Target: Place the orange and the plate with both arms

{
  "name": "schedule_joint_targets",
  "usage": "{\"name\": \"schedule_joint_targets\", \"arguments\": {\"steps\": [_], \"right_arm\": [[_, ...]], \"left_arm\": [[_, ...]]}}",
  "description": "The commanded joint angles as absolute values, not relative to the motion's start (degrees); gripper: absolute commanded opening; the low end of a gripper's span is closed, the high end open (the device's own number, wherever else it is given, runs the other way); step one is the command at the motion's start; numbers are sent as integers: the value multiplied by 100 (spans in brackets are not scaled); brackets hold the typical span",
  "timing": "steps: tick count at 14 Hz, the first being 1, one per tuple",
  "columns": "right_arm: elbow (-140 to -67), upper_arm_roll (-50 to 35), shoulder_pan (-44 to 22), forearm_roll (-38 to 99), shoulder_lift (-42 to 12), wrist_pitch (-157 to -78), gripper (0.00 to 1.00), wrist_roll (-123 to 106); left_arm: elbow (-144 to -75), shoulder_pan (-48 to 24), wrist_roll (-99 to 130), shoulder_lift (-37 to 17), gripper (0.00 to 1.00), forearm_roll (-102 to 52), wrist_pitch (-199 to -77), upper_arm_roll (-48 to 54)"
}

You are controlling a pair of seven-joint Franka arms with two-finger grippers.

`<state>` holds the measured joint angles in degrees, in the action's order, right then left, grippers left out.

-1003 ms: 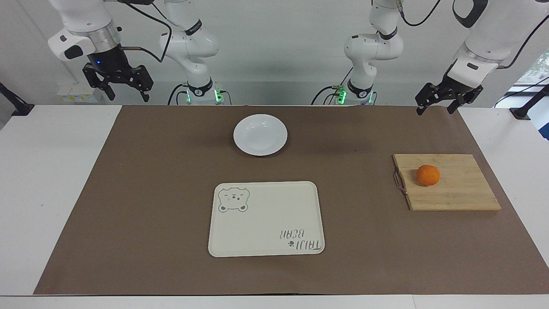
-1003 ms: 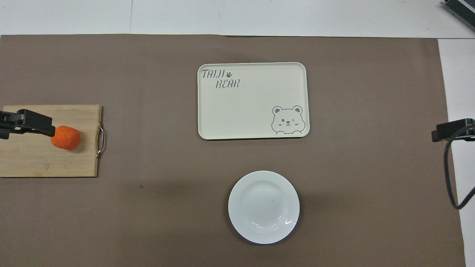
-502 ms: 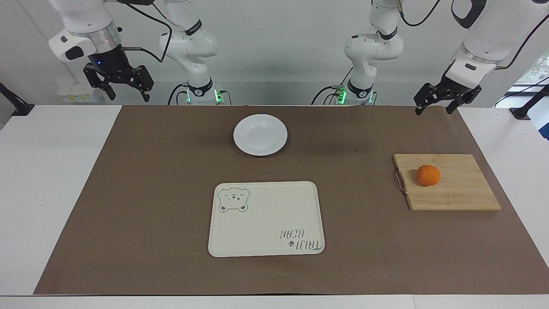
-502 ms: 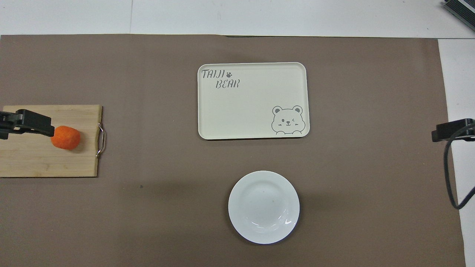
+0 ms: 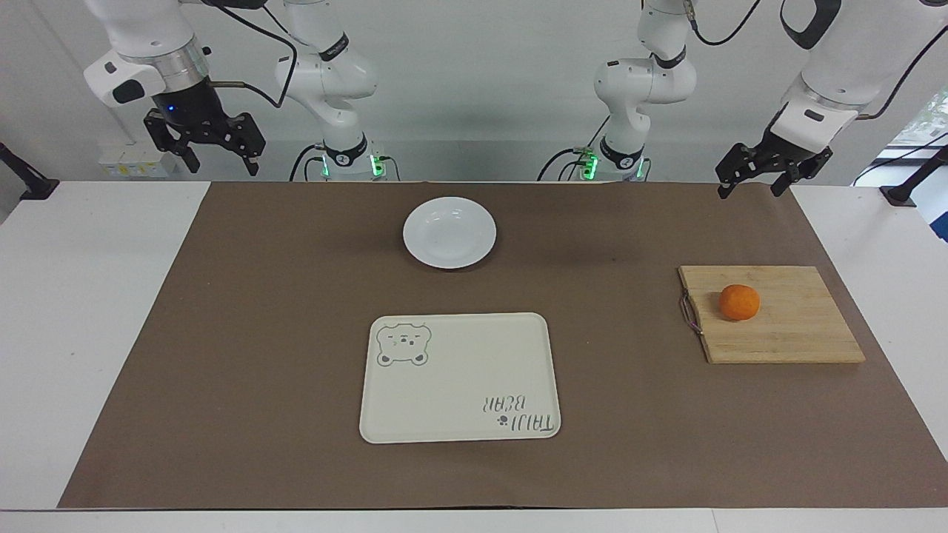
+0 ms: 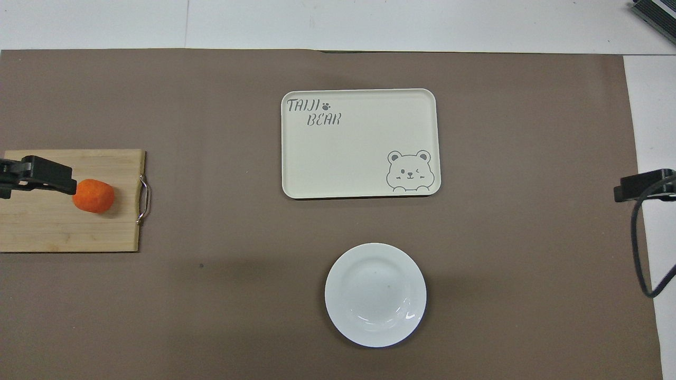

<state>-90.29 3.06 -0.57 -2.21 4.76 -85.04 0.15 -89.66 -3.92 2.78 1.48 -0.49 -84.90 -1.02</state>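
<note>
Small orange [image 5: 739,302] on cutting board [image 5: 792,333], empty white plate [image 5: 449,232] upright on mat nearer the robots

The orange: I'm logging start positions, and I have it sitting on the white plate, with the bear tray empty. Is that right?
Not quite. The orange sits on the wooden cutting board, toward the left arm's end of the table, not on the white plate, which holds nothing. The facing view shows this plainly. The bear tray is empty, as you noted.
</note>
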Motion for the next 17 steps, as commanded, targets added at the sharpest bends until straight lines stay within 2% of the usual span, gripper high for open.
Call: {"name": "schedule_joint_targets", "arguments": {"steps": [1, 11, 17], "right_arm": [[-9141, 281, -44, -211, 563, -8482, 100, 158], [-9141, 281, -44, -211, 563, -8481, 100, 167], [-9141, 281, -44, -211, 571, -8481, 100, 167]], "left_arm": [[-9149, -238, 211, 281, 100, -97, -8569, -114], [-9202, 307, -684, -105, 100, -88, -9017, -114], [-9729, 431, -782, -132, 100, -88, -9746, -114]]}}
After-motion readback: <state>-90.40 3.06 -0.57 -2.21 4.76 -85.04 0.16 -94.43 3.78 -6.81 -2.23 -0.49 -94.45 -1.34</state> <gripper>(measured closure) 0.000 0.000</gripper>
